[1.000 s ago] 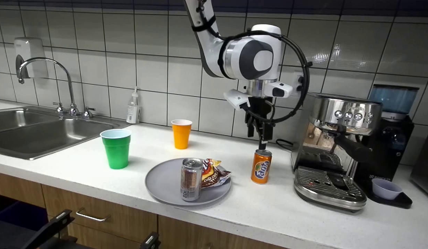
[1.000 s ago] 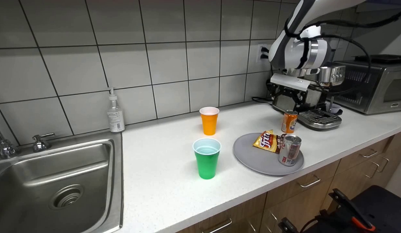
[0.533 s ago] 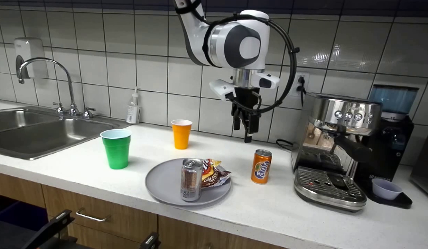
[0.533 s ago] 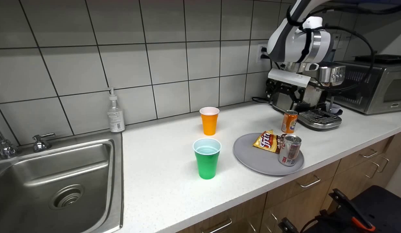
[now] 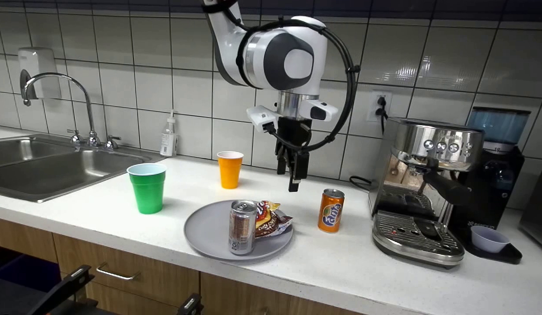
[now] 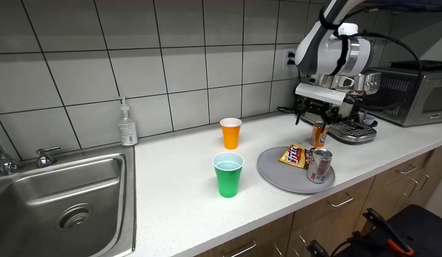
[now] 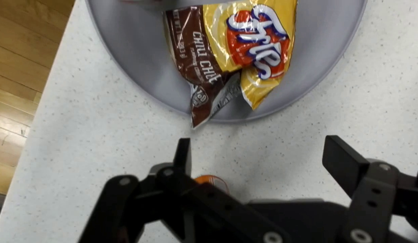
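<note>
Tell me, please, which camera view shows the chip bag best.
The wrist view shows the chip bag best: it looks down on it up close, nearly whole, with nothing in front and its large lettering readable. In both exterior views it looks smaller, lying on the gray plate, partly hidden behind the silver can.

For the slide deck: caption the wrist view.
Open gripper above the counter, near a snack bag on a gray plate.
</note>
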Controlling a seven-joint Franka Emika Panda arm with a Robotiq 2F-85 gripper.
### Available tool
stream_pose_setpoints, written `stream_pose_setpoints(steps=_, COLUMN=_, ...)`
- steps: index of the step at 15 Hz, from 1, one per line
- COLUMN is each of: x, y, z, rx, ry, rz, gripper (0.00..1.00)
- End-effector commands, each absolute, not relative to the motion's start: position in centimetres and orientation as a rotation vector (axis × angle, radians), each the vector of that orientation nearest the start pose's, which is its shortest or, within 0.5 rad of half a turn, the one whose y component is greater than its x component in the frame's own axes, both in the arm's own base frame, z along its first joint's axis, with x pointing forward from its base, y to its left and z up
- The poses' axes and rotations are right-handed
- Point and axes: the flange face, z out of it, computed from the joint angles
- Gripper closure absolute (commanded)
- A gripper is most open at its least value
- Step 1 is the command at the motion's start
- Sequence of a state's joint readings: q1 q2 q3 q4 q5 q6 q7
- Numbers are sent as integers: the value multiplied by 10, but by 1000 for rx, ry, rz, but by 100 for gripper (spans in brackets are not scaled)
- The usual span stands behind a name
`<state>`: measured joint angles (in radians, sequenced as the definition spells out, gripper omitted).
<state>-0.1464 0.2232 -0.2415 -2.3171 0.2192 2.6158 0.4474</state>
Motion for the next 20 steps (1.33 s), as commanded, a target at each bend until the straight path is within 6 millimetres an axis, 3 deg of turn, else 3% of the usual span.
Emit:
stream_pose_setpoints(steps=1, x=477, y=-185, z=255, rx=-2612, ry=1549, rz=-114, gripper=0)
stream_pose_setpoints(steps=10, x=470, y=-163, z=234, rx=-2365, ry=1761, rz=-209, gripper=0)
stream_pose_setpoints(steps=20, x=458, y=-166, z=210, rx=-2189, ry=1978, rz=-237, gripper=0)
